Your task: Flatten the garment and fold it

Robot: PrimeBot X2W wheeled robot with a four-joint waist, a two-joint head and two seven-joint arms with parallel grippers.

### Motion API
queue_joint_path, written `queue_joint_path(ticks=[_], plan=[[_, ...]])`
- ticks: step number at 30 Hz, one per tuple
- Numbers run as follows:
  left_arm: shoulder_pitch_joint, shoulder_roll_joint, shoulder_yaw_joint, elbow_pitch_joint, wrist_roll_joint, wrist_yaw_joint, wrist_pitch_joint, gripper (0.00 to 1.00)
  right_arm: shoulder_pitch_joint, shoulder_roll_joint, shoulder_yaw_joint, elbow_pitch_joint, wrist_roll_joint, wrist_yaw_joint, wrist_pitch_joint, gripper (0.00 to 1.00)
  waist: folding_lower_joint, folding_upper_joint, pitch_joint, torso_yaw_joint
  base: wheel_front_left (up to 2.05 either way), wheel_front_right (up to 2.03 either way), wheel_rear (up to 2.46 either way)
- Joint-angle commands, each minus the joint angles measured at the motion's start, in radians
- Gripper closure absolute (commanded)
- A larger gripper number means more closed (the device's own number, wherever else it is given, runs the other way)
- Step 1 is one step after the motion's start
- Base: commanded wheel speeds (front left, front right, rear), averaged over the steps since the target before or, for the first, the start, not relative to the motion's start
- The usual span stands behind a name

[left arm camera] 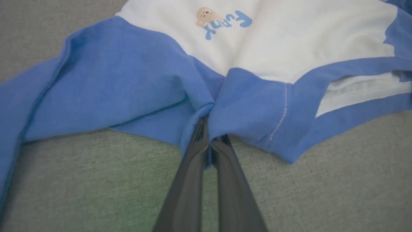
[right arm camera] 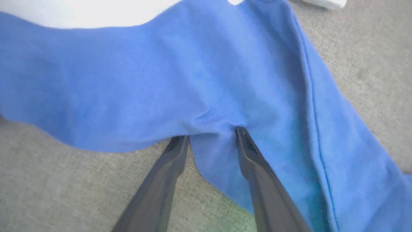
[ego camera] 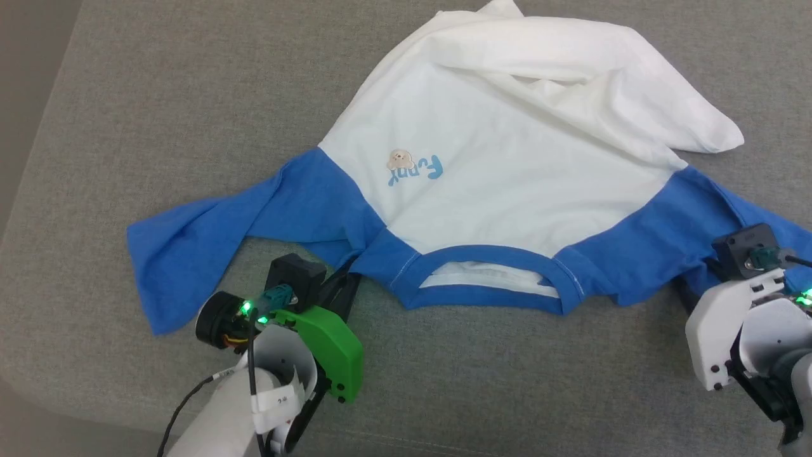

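Left gripper (left arm camera: 210, 137): pinched shut on blue shoulder cloth just beside the neckline (left arm camera: 354, 120). Right gripper (right arm camera: 210, 133): jaws apart, seemingly 1 finger under and 1 over the edge of the right sleeve (right arm camera: 193, 71), not yet clamped. Garment (ego camera: 507, 178) spread on the grey surface (ego camera: 158, 95), neckline nearest the robot, far hem rumpled and folded over. Probably light, limp, a little stretchy; likely to sag and bunch when lifted. Best held at both shoulders and drawn apart evenly to flatten.
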Motion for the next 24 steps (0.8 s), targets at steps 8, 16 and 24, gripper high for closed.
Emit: queue_joint_path(ticks=[8,16,24], plan=[[0.004,-0.018,0.036,0.002,-0.055,0.001,-0.067,1.00,-0.001,0.046,-0.043,0.044,-0.009,-0.001,-0.089,1.00,0.0000,0.0000,-0.037,-0.003,0.00,0.00,0.00],[0.067,-0.068,0.122,-0.035,-0.139,0.025,-0.215,1.00,0.021,0.189,-0.155,-0.019,-0.018,-0.001,-0.292,1.00,0.0000,0.0000,-0.131,-0.045,0.00,0.00,0.00],[0.005,-0.057,0.148,-0.067,-0.157,0.014,-0.215,1.00,-0.063,0.250,-0.160,-0.064,-0.030,-0.001,-0.415,1.00,0.0000,0.0000,-0.268,-0.096,0.00,0.00,0.00]])
